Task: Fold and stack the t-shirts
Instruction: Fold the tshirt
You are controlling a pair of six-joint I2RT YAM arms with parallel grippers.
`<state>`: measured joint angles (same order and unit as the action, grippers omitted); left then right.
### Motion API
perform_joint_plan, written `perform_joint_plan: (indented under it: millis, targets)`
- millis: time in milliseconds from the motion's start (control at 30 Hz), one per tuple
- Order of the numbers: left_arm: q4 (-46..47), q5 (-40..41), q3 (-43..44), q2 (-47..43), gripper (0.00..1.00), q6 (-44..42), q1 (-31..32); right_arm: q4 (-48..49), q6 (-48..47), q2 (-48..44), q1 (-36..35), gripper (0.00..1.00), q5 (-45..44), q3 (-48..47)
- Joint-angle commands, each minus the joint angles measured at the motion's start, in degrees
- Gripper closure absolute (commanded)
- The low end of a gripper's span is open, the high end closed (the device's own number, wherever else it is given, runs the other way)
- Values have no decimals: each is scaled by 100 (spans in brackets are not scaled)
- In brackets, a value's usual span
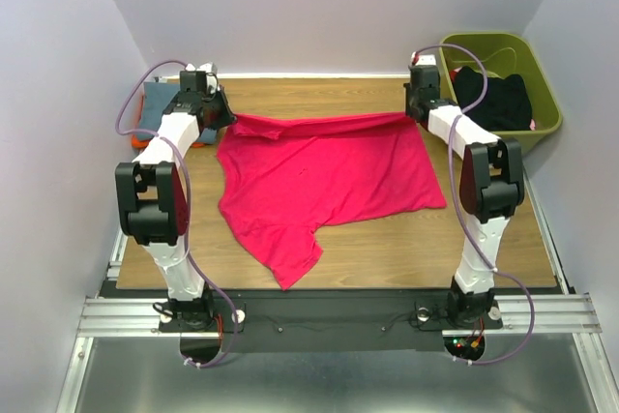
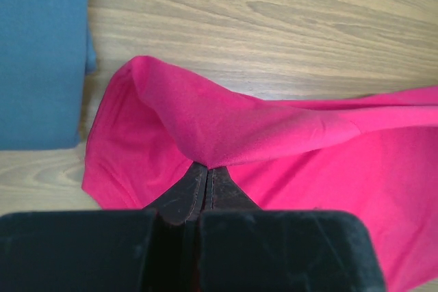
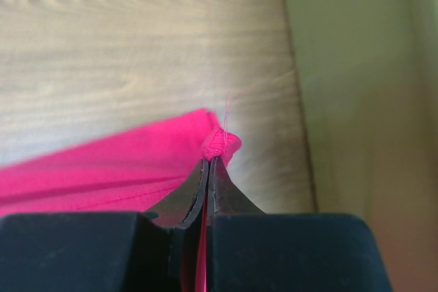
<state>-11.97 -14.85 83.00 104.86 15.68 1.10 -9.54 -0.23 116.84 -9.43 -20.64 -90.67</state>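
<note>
The magenta-pink t-shirt point(image 1: 324, 176) lies spread on the wooden table, its far edge lifted taut between both grippers. My left gripper point(image 1: 228, 119) is shut on the shirt's far left corner; the left wrist view shows the cloth point(image 2: 226, 135) draped over my closed fingertips point(image 2: 195, 189). My right gripper point(image 1: 410, 111) is shut on the far right corner, a bunched bit of hem point(image 3: 220, 143) pinched at the tips. A folded blue-grey shirt point(image 1: 155, 108) lies on an orange one point(image 1: 196, 141) at the far left, and it also shows in the left wrist view point(image 2: 41, 52). A black garment point(image 1: 493, 99) lies in the bin.
The olive-green plastic bin point(image 1: 545, 94) stands at the far right corner, its wall close beside the right gripper in the right wrist view point(image 3: 356, 80). White walls enclose the table on three sides. Bare wood point(image 1: 406, 249) shows in front of the shirt.
</note>
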Motion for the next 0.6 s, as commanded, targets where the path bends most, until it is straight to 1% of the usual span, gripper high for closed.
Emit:
perform_joint_plan:
  millis: [0,67,200,300,333,433,567]
  targets:
    - [133,-114,-30,-458,97,453,-49,365,-3,120,170,99,-230,-644]
    - [116,-176,-38,-501,97,611,-49,365,-3,155,205,99,-177,-723]
    - [212,-281,-354,-703,97,813,-49,365,-3,111,214,99,25,-689]
    - [247,-246,-670,-861,97,901,-49,365,-3,59,205,99,192,-496]
    - [274,-229,-845,-923,97,928,-49,365,188,24,214,99,218,-373]
    - [335,-229,-1179,-1054,97,989,-49,365,269,-20,214,99,262,-188]
    - [476,-246,-1453,-1187,97,1068,-49,365,374,-108,205,99,359,-12]
